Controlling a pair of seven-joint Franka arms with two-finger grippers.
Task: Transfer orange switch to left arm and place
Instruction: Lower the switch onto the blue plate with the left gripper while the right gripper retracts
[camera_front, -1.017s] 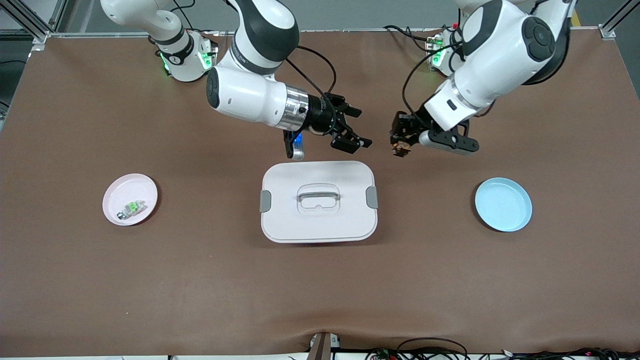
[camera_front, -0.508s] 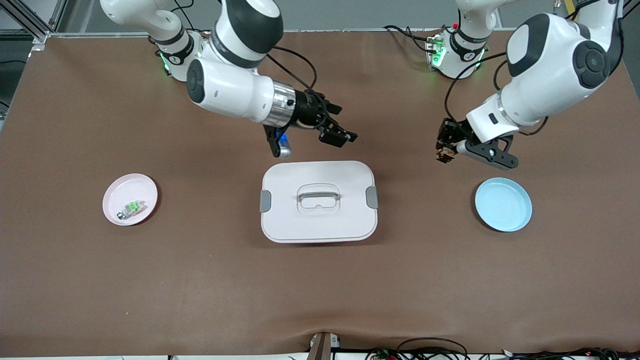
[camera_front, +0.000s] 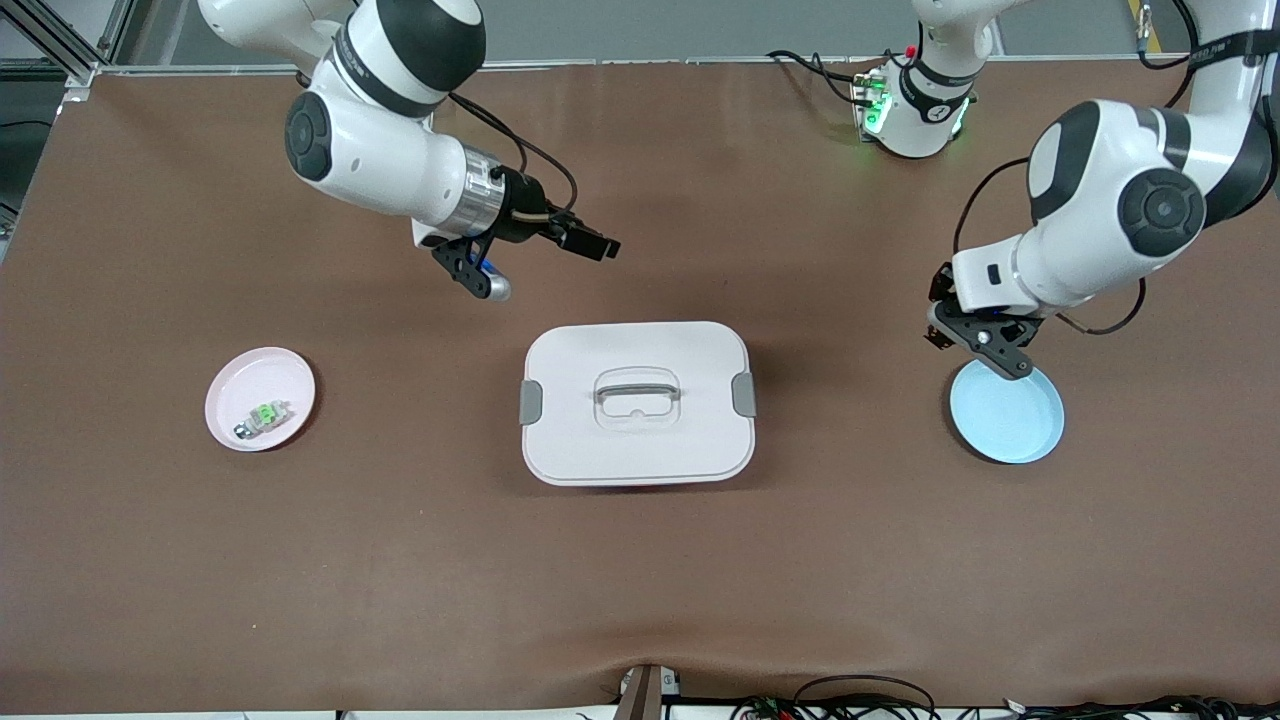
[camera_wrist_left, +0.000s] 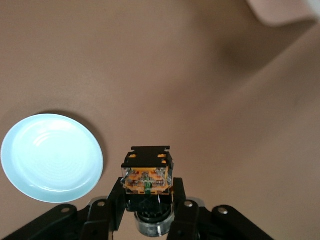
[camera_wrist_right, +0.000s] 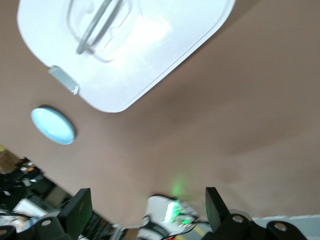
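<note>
The orange switch (camera_wrist_left: 148, 171) is held in the left gripper (camera_wrist_left: 148, 212) fingers over the desk (camera_front: 640, 580) beside the blue plate (camera_front: 1010, 415), clear of the box (camera_front: 637, 402); the right gripper (camera_front: 585, 243) is spread wide, empty, drawing back.

Brown desk (camera_front: 640, 590) w/ cloth cover, slightly wrinkled along the edge nearest the front cam. Pink plate (camera_front: 285, 378) sits on the desk toward the right arm's end, holding a small green-and-white component (camera_front: 263, 416) lying inside it, nearer the front cam than plate centre. Light blue plate (camera_front: 1012, 420) is well apart from the pink plate, toward the left arm's end, roughly level w/ it.
</note>
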